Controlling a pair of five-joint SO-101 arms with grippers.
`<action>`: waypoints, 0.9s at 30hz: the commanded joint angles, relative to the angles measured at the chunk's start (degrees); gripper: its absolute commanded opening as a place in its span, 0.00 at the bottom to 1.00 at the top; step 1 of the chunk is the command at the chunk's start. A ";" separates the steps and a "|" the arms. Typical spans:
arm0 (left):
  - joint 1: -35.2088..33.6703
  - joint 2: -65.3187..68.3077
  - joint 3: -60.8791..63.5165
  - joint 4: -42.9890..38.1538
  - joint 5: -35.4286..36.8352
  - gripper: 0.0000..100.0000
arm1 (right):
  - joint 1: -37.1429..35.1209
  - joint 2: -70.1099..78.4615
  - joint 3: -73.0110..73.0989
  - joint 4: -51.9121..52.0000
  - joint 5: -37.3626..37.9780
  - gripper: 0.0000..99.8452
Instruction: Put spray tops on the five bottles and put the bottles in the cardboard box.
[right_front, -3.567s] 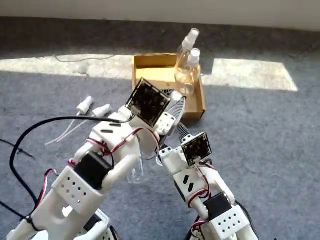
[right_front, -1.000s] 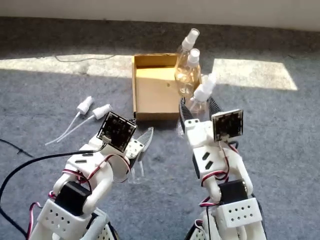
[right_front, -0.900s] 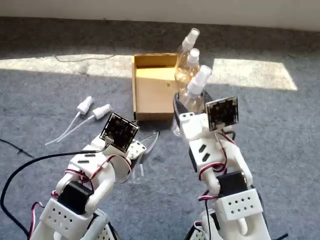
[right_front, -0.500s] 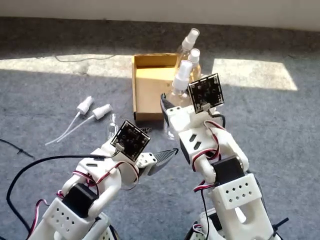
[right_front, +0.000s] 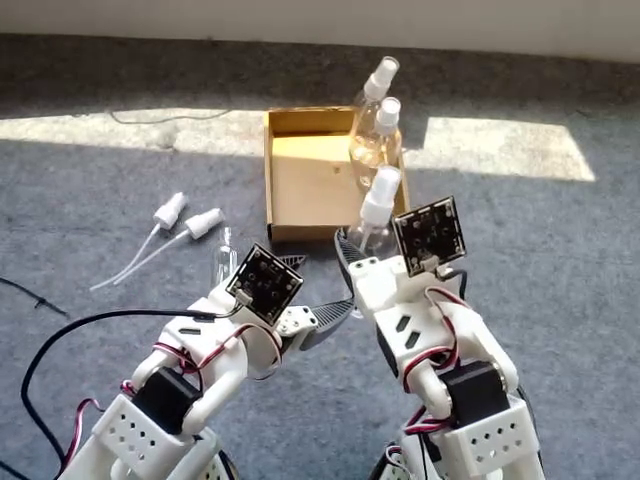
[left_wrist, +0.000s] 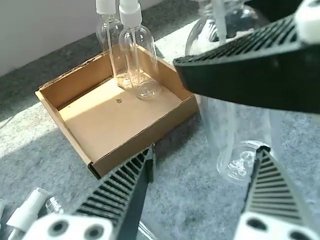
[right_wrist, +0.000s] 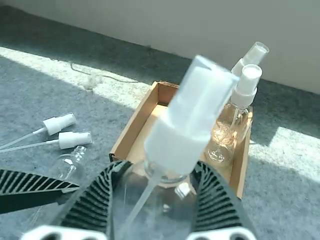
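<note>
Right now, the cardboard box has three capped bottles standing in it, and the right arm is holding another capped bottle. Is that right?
Not quite. The cardboard box has two capped bottles standing in it, not three, as the high view shows. The rest holds: the right gripper is holding another capped bottle.

1. Shallow tan-brown cardboard box (right_front: 305, 185): plain.
2. Clear plastic bottle with white spray top (right_front: 378, 200), just before the box; two alike inside it.
3. Grey flecked carpet (right_front: 540, 270) around the box.
4. White plastic arms (right_front: 430, 330), black ribbed fingers (right_front: 325, 320).
</note>
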 joint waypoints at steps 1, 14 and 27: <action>-0.75 -0.75 -0.31 -1.32 0.00 0.29 | -0.75 -1.27 -0.40 1.89 -0.35 0.00; -0.31 -1.27 -0.22 -1.05 0.00 0.29 | 2.33 -0.31 -0.40 -6.64 6.77 0.00; -0.48 -1.27 2.24 -1.23 0.00 0.29 | 10.77 35.65 -6.64 -44.44 11.78 0.00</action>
